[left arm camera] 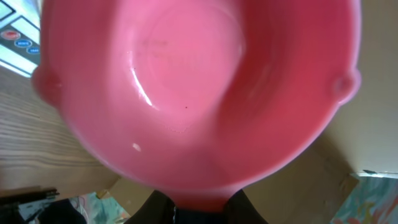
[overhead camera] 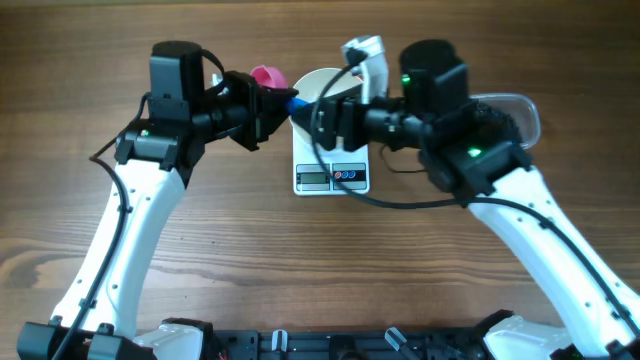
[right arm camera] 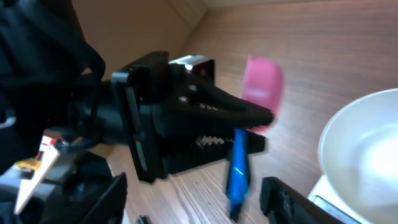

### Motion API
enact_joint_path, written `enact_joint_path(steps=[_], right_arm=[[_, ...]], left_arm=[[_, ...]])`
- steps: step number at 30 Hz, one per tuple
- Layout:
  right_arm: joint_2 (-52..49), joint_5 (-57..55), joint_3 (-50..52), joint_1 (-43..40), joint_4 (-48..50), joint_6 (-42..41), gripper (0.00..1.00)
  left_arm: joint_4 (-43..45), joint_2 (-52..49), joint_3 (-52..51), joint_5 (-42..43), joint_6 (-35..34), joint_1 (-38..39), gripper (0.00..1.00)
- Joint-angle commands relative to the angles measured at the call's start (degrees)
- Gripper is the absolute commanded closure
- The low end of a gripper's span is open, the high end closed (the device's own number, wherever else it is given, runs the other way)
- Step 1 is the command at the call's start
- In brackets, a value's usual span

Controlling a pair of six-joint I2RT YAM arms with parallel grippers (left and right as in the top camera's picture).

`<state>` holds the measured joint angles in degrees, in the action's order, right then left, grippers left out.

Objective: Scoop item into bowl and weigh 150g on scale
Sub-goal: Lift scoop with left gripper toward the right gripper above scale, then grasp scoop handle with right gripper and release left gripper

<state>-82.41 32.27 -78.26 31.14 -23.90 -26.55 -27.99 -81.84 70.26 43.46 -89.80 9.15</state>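
My left gripper (overhead camera: 275,105) is shut on a small pink scoop (overhead camera: 267,76) at the joint with its blue handle (overhead camera: 296,103). The scoop (left arm camera: 199,81) fills the left wrist view and is empty, its neck pinched in the gripper (left arm camera: 199,211). My right gripper (right arm camera: 193,193) stands open, its fingers on either side of the blue handle (right arm camera: 238,168) without touching it. The white bowl (overhead camera: 322,84) sits on the scale (overhead camera: 332,176) just right of the scoop, and what shows of the bowl (right arm camera: 367,143) looks empty. The item is in view.
The right arm covers part of a clear plastic tub (overhead camera: 522,112) at the back right. A white part of my right gripper shows behind the bowl. Bare wooden table (overhead camera: 250,260) lies in front of the scale.
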Motion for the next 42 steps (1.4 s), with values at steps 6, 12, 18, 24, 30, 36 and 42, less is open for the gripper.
enact_joint_path(steps=[6,12,18,24,30,36,42], right_arm=[[-4.07,-5.88,-1.2,1.7,1.79,-8.28,0.41],[-4.39,-13.86,-1.18,1.64,4.02,-7.93,0.36],[-4.39,-3.76,-1.18,1.64,3.41,-8.02,0.36],[-4.39,-0.02,-1.18,1.64,0.63,-8.15,0.4],[-4.39,-2.93,-1.11,1.64,-0.76,-8.17,0.43],[-4.39,-4.37,-1.11,1.64,-0.37,-8.57,0.52],[-4.39,-5.73,-1.11,1.64,-0.13,-8.61,0.61]], left_arm=[[0.44,0.52,0.68,-0.7,-5.18,0.39,0.96],[0.37,0.52,0.68,0.37,-2.84,0.39,0.95],[0.39,0.52,0.68,0.37,-1.92,0.39,0.95],[0.39,0.52,0.68,1.22,-1.92,0.39,0.96],[0.42,0.52,0.68,3.21,-1.92,0.39,0.96],[0.42,0.52,0.68,4.28,1.03,0.39,0.96],[0.39,0.52,0.68,5.33,1.07,0.39,0.95]])
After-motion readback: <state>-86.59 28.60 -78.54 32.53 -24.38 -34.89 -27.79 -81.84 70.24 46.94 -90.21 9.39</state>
